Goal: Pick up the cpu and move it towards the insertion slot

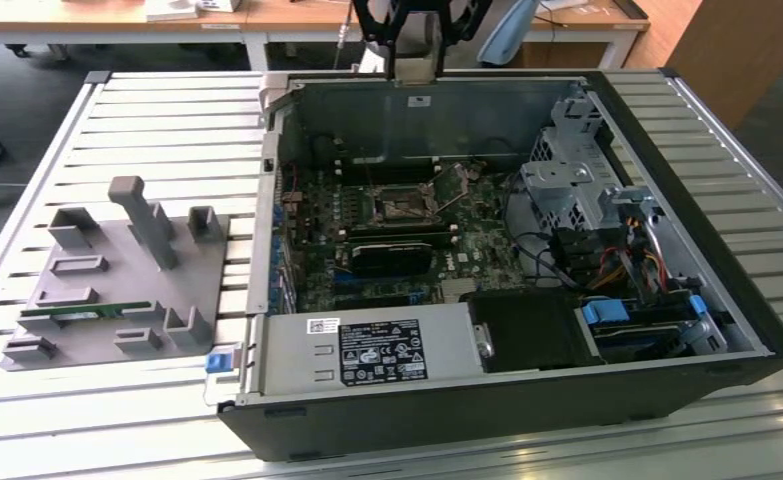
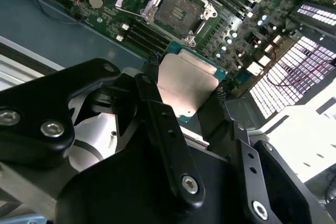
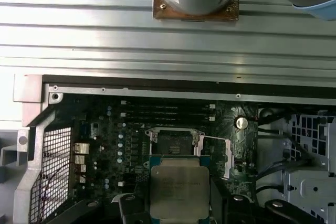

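Because the case (image 1: 711, 300) lies open on its side, the exterior view shows the slot (image 1: 401, 203) facing up under the gripper (image 1: 413, 62). In the second wrist view, black fingers (image 2: 152, 85) pinch the cpu (image 2: 186, 85) by opposite edges, its lid unobstructed. In the first wrist view it hangs just short of the slot (image 3: 173, 142).

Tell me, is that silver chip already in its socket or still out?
Out. The chip is gripped between the gripper's black fingers, above the board; the socket beyond sits open and empty.
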Controlling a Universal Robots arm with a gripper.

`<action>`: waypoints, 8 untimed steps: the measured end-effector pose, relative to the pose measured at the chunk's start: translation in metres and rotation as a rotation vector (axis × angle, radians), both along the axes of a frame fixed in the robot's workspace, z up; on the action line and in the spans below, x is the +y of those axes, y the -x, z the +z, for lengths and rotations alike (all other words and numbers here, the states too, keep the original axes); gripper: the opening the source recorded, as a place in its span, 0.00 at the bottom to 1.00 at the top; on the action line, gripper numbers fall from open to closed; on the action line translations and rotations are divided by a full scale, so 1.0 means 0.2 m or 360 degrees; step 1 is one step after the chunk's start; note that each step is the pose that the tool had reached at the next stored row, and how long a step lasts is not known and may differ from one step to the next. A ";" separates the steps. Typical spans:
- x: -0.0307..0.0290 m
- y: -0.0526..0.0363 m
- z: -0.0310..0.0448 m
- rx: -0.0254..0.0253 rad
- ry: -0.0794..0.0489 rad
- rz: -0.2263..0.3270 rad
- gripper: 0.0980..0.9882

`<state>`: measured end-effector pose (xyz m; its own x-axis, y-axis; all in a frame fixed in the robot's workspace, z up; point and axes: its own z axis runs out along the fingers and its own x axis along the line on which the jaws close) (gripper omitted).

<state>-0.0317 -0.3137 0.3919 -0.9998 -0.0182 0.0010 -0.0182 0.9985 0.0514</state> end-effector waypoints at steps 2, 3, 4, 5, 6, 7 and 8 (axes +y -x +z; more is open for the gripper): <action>0.001 -0.025 0.000 -0.00003 0.0000 0.0000 0.50; 0.002 -0.035 -0.001 -0.00003 0.0000 0.0000 0.50; 0.002 -0.041 -0.001 -0.00005 0.0000 0.0000 0.50; 0.001 -0.043 -0.001 -0.00009 0.0000 0.0000 0.50; 0.002 -0.043 -0.001 -0.00010 0.0000 0.0000 0.50; 0.002 -0.043 -0.001 -0.00010 0.0000 0.0000 0.50; 0.002 -0.044 -0.001 -0.00010 0.0000 0.0000 0.50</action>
